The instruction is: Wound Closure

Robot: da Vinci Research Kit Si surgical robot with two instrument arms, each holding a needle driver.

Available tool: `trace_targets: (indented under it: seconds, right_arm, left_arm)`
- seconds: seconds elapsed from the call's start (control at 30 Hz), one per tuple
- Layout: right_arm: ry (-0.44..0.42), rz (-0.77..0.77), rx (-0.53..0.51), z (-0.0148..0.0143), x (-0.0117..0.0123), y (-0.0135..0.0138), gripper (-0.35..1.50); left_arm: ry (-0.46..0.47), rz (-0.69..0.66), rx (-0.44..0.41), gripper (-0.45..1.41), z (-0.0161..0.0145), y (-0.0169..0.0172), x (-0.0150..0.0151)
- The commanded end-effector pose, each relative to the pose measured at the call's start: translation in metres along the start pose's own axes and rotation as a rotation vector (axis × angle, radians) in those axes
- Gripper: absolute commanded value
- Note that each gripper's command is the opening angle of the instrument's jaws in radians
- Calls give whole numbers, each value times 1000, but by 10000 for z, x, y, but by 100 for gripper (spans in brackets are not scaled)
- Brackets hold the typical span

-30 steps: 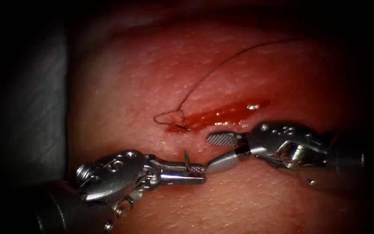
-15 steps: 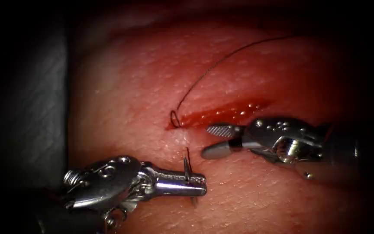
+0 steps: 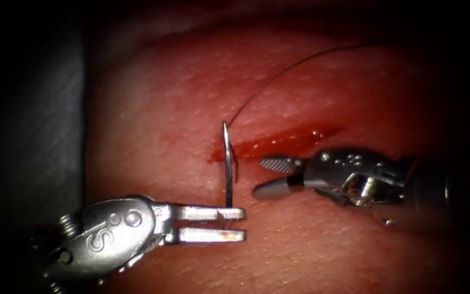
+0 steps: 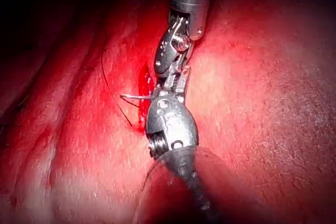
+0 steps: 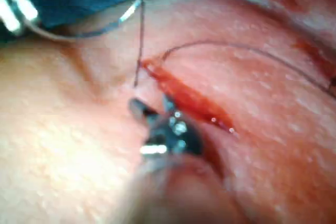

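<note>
left pincer point(image 3: 237, 223) grips needle point(image 3: 227, 163); right pincer point(image 3: 262, 175) gapes empty beside cut point(image 3: 278, 142).

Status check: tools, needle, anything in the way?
Left tool shut on needle near one end; needle upright, clear of tissue. Right tool open, empty. Thread trails up-right. Nothing obstructing.

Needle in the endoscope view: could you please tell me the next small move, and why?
Probably ease the right tool leftward to take the needle at mid-curve. Its jaws are open, empty and close beside it. The left tool holds the needle by one end, upright, seemingly clear of the tissue, with the thread trailing.
</note>
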Motion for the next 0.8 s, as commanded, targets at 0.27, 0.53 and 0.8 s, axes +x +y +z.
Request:
trace_targets:
  seconds: [0.27,0.53,0.8]
  right_arm:
    - [23,-106,8,5,11,-13,72]
    - [52,-156,34,16,33,-30,35]
    - [56,-175,23,23,36,-31,34]
  left_arm:
    - [-15,62,31,-45,-20,7,21]
    - [-50,77,4,-45,-30,19,12]
    - [-49,67,-3,-45,-33,23,21]
